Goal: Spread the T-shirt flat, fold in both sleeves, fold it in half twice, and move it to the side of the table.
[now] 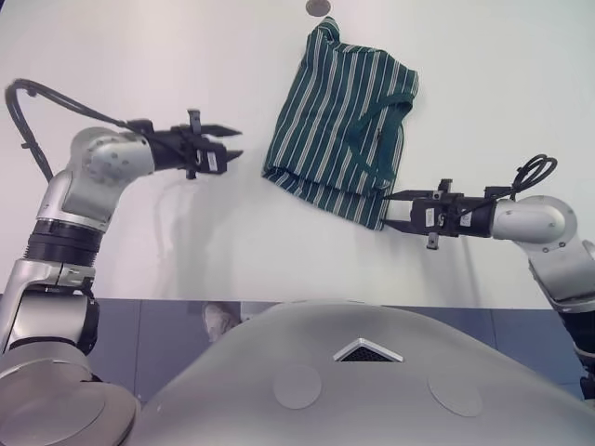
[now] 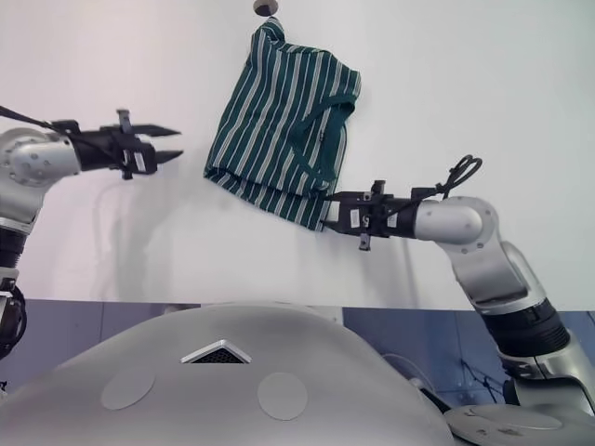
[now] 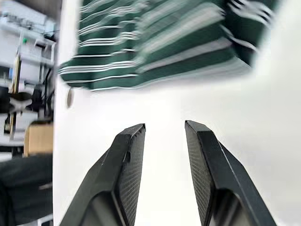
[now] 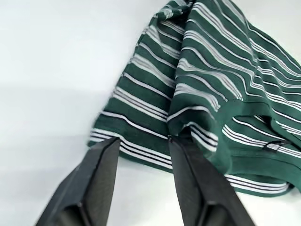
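Note:
A green T-shirt with white stripes (image 1: 339,121) lies folded into a compact bundle on the white table (image 1: 139,251), far of centre. My left gripper (image 1: 232,142) is open a short way to the left of the shirt, apart from it; the left wrist view shows bare table between the fingers (image 3: 134,155) and the T-shirt (image 3: 155,42) beyond them. My right gripper (image 1: 390,209) is open at the shirt's near right corner. In the right wrist view its fingertips (image 4: 181,146) reach the striped hem of the T-shirt (image 4: 211,84), with nothing clamped.
A small round grey disc (image 1: 318,6) sits at the table's far edge just beyond the shirt. The table's front edge (image 1: 279,299) runs close below both arms. Bare white surface extends left and right of the shirt.

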Tool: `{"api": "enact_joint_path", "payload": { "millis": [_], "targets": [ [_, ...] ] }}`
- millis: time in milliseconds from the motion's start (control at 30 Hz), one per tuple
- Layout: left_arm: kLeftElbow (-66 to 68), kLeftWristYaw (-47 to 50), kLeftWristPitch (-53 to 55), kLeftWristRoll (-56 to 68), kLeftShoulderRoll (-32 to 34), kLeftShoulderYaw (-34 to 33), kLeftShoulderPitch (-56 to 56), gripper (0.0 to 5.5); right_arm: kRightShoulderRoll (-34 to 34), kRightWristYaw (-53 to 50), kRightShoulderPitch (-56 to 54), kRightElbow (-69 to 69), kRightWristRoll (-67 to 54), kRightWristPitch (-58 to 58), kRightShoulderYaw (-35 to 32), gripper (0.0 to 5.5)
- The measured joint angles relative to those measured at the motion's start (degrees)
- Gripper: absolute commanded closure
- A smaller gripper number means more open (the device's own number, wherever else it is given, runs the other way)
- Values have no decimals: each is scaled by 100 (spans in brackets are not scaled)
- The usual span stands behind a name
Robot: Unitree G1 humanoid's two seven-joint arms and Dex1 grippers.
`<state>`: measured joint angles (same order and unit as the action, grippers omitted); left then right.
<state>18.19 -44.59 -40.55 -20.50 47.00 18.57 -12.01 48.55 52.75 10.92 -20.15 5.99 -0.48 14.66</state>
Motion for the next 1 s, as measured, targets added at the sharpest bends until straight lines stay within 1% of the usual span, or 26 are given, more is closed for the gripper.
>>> {"api": "enact_joint_path", "payload": {
  "millis": [100,167,367,433,467,567,633,667,700,733,800,867,900,933,967,1000],
  "targets": [
    [454,679,-761,-499,-197,235,-223,397,-211,-456,-229,448,393,-521,94,359],
    [653,1086,-1041,-748,-314,381,-296,397,-254,-671,-348,698,619,-906,144,359],
    [792,1696,-1399,-1159,-665,715,-459,397,-485,-929,-624,1187,806,-1333,272,359],
    [795,1786,-1475,-1191,-742,838,-478,397,-584,-961,-688,1280,815,-1399,372,398],
    [795,1792,-1489,-1212,-796,908,-513,416,-664,-956,-696,1303,799,-1403,431,412],
    [823,1604,-1482,-1266,-833,1076,-693,458,-829,-882,-722,1447,621,-1321,489,473],
    [795,1247,-1257,-804,-833,1101,-680,484,-879,-729,-723,1469,341,-1112,478,509],
    [699,922,-1050,-454,-809,1106,-625,497,-882,-590,-722,1442,112,-905,438,528],
    [440,491,-677,51,-722,1107,-484,522,-865,-381,-703,1318,-200,-547,353,546],
    [-99,-186,32,881,-474,1106,-163,544,-722,21,-576,1003,-839,138,227,547],
    [-1159,-1106,1388,2237,58,1088,405,550,-185,762,-286,318,-2101,1284,-70,547],
    [-2472,-1894,3166,3790,710,943,811,550,341,1389,-94,-395,-3779,2577,-669,547],
    [-2919,-2038,3869,4425,874,730,800,550,458,1449,-159,-574,-4452,3068,-987,547],
    [-3200,-2027,4577,5005,896,494,662,550,466,1380,-302,-579,-5074,3562,-1263,547],
    [-3266,-1918,5174,5394,787,276,390,550,417,1228,-541,-502,-5574,3995,-1468,547],
    [-3173,-1609,5736,5600,512,88,-15,550,305,1002,-852,-294,-5948,4379,-1639,547]
  ]
}}
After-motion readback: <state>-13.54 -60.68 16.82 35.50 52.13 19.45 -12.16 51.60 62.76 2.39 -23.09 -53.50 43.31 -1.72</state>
